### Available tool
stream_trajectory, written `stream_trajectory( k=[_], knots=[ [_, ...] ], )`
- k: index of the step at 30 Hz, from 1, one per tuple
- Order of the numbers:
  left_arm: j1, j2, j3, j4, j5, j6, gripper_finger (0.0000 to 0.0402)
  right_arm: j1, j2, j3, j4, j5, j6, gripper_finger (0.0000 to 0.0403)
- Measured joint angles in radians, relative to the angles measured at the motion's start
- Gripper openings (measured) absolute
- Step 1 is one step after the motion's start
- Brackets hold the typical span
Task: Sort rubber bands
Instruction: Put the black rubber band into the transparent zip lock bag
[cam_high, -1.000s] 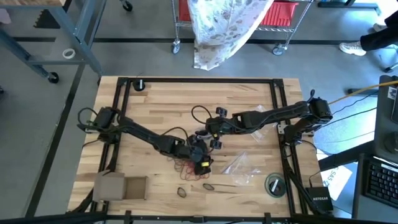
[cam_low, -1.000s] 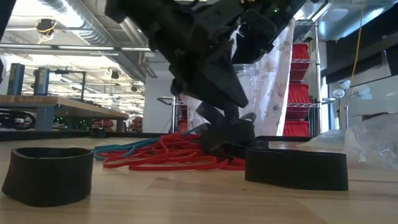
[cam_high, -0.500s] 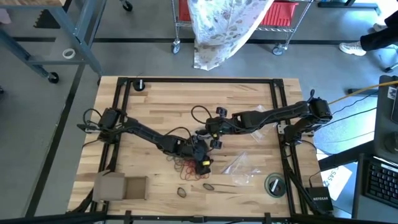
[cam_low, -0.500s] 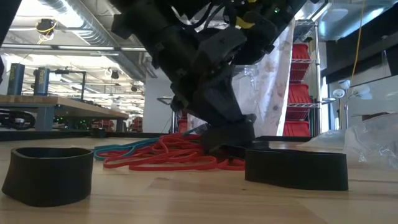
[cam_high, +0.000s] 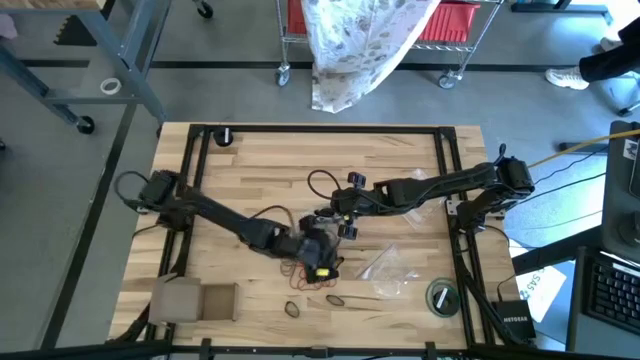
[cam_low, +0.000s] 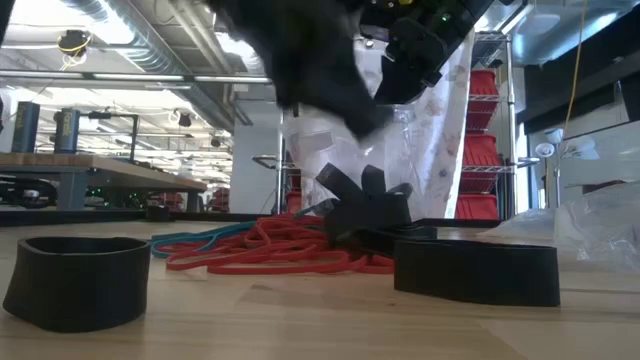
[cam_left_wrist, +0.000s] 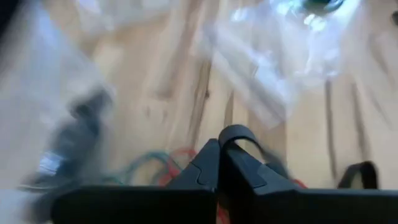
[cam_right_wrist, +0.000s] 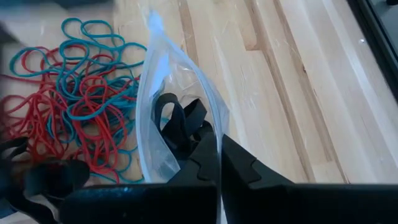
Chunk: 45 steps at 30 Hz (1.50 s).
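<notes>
Left wrist view: left gripper (cam_left_wrist: 219, 163) pinches a black band (cam_left_wrist: 239, 134) (looped upward) over the rubber bands (cam_high: 308, 272); right wrist view: right gripper (cam_right_wrist: 219, 163) pinches a clear bag (cam_right_wrist: 163, 87), upright.

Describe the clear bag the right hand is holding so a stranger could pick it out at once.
Start at the wooden table and go to its middle, where the two arms meet beside the pile of red and teal rubber bands. The right hand is shut on the edge of a clear plastic bag held upright there. Unlike the other clear bag lying flat nearer the front edge, it holds black bands.
</notes>
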Motion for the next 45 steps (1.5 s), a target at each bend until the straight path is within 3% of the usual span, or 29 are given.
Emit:
stream_trajectory(
  k=[8, 15, 21, 28, 37, 41, 45],
  knots=[
    [-0.024, -0.158, 0.001, -0.01, -0.254, 0.222, 0.0001, 0.0, 0.0, 0.0, 0.007, 0.0, 0.0, 0.0001],
    [0.018, -0.144, -0.015, 0.006, -0.441, 0.347, 0.0001, 0.0, 0.0, 0.0, 0.011, -0.001, 0.001, 0.0001],
    [0.027, -0.105, -0.089, 0.153, -0.538, 0.423, 0.0, 0.0, 0.0, 0.0, 0.011, -0.001, 0.009, 0.0001],
    [0.036, -0.048, -0.117, 0.336, -0.573, 0.516, 0.0, 0.0, 0.0, 0.0, 0.011, -0.001, 0.024, 0.0001],
    [0.051, -0.015, -0.118, 0.284, -0.603, 0.449, 0.0, 0.0, 0.0, 0.0, 0.01, -0.001, 0.05, 0.0001],
    [0.047, -0.015, -0.118, 0.255, -0.563, 0.4, 0.0002, 0.0, 0.0, 0.0, 0.007, -0.001, 0.067, 0.0001],
    [0.044, -0.015, -0.118, 0.254, -0.448, 0.386, 0.0006, 0.0, 0.0, 0.0, 0.009, -0.001, 0.078, 0.0001]
  ],
)
